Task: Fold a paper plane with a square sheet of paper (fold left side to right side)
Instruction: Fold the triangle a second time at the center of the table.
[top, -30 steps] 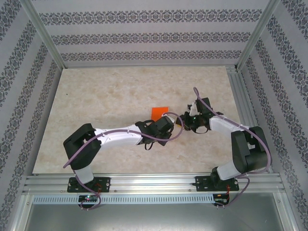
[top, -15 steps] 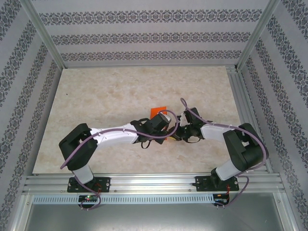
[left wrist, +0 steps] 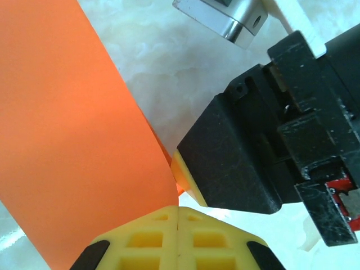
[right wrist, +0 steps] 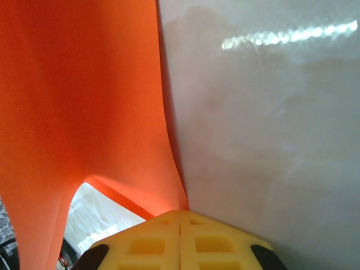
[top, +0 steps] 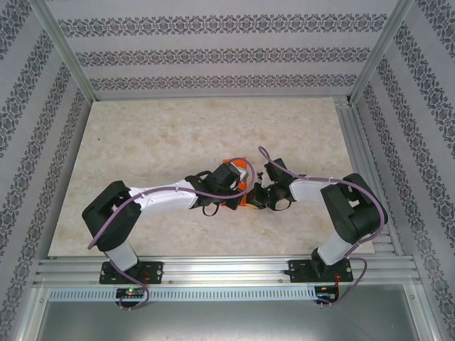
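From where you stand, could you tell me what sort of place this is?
Probably a robot test booth: an aluminium frame, patterned walls on three sides, and a marble-look tabletop.

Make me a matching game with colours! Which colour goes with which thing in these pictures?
Things:
1. paper
2. pads
3. table
4. rail

Colours:
a. silver
b. orange
c. beige
d. yellow

Pairs: 1-b, 2-d, 3-c, 4-a
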You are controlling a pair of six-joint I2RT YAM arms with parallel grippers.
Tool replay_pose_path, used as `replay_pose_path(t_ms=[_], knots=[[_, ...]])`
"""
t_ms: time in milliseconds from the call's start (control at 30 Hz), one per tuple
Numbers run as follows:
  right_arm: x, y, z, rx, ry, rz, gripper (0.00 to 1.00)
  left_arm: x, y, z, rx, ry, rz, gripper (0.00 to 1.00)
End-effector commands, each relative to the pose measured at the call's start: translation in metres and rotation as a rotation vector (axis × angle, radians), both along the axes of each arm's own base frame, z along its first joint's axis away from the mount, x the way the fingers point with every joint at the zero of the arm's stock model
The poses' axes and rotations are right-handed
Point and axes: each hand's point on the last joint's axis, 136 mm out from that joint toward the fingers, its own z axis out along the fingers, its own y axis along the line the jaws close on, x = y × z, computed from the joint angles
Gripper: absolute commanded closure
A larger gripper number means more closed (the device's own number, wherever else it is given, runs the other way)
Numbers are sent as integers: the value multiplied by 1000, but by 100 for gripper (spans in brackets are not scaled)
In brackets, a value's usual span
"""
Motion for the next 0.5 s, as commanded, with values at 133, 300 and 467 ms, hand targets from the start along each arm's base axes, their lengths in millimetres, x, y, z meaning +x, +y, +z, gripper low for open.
replay_pose_path(t_ms=[133, 300, 467], knots=[[-6, -8, -17, -92, 16, 23, 94, 9, 5, 6, -67, 34, -58, 93], [-6, -8, -18, -100, 19, 29, 94, 15, 13, 0, -55, 54, -87, 93], [-6, -8, -19, -107, 21, 35, 94, 26, 23, -7, -21, 52, -102, 93]])
